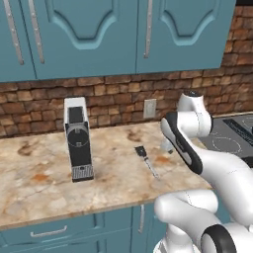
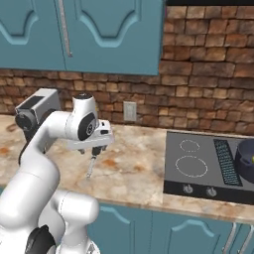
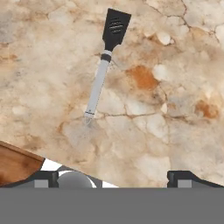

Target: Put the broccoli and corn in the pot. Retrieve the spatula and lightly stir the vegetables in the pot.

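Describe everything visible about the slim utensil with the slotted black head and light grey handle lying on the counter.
The slim spatula with a flat black head and light grey handle lies flat on the beige marbled stone counter. Its squarish head has slots and looks like dark plastic; a dark collar joins it to the straight, metallic-looking handle. Nothing touches it but the counter. The open gripper hovers above it, apart from it.

A: what kind of room is this?

B: definitely a home kitchen. Teal cabinets [image 1: 94, 34] up top, a red brick backsplash [image 1: 113, 96], and a marble-look countertop [image 1: 39, 168].

A: any appliances?

B: yep, a coffee machine [image 1: 78, 138] on the counter, a black cooktop [image 2: 208, 166] with a pot [image 2: 245, 158], plus a spatula [image 3: 106, 57].
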